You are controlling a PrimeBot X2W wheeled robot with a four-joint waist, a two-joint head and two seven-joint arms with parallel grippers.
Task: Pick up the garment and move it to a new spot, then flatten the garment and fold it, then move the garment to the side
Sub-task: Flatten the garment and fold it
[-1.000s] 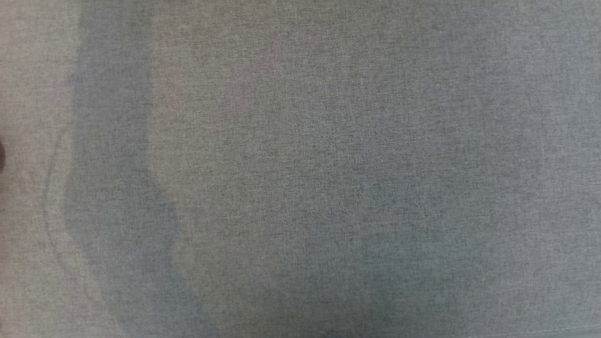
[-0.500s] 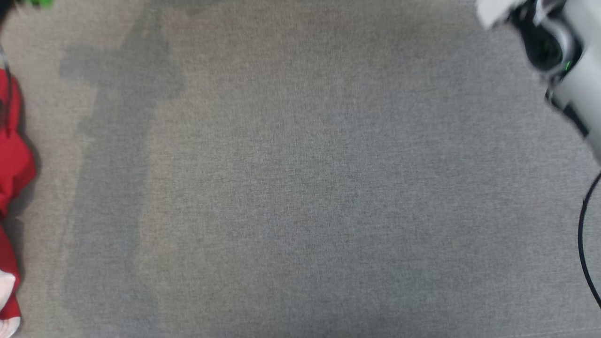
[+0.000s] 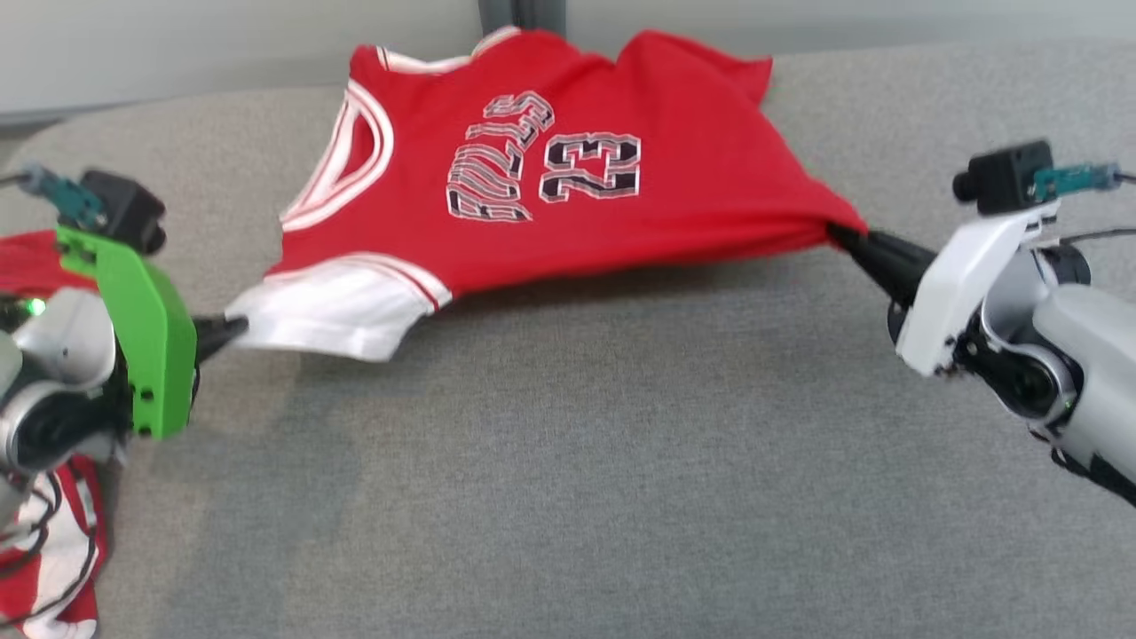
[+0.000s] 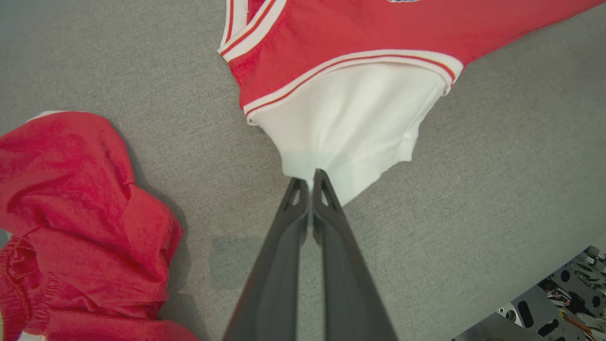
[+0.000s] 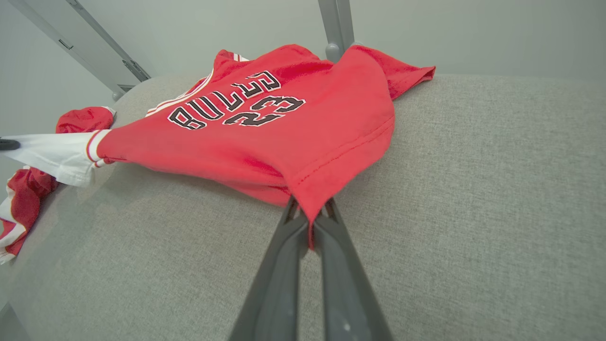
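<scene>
A red basketball jersey (image 3: pixel 532 222) hangs stretched between the two grippers over the far half of a grey fabric-covered surface (image 3: pixel 577 461). Its near edge is pulled taut and raised, with a shadow beneath, while its far side rests near the back edge of the surface. The black and white print "BULLS 23" (image 3: pixel 541 160) faces up, with the white-trimmed neckline toward the robot's left and the hem toward its right.

The left gripper (image 3: pixel 226 328) has its two dark fingers pressed together on the edge of the white sleeve (image 3: pixel 328 311). In the left wrist view the fingertips (image 4: pixel 322 182) meet with the white cloth (image 4: pixel 345 123) pinched between them and no gap visible. A bright green mount (image 3: pixel 146 311) sits on that wrist, with a small black camera (image 3: pixel 124 213) above it.

The right gripper (image 3: pixel 839 232) is likewise clamped tight, on a red corner of the hem. In the right wrist view the cloth (image 5: pixel 265 142) folds down between the closed fingers (image 5: pixel 289 222), and a narrow strip of red hangs in the slit. A white mount (image 3: pixel 967 275) carries that wrist's black camera (image 3: pixel 1003 177).

A second red garment (image 4: pixel 71 213) with white trim lies crumpled on the surface at the robot's left, beside the left arm and apart from the jersey. Grey metal posts (image 5: pixel 338 23) rise behind the far edge of the surface, in front of a pale wall
</scene>
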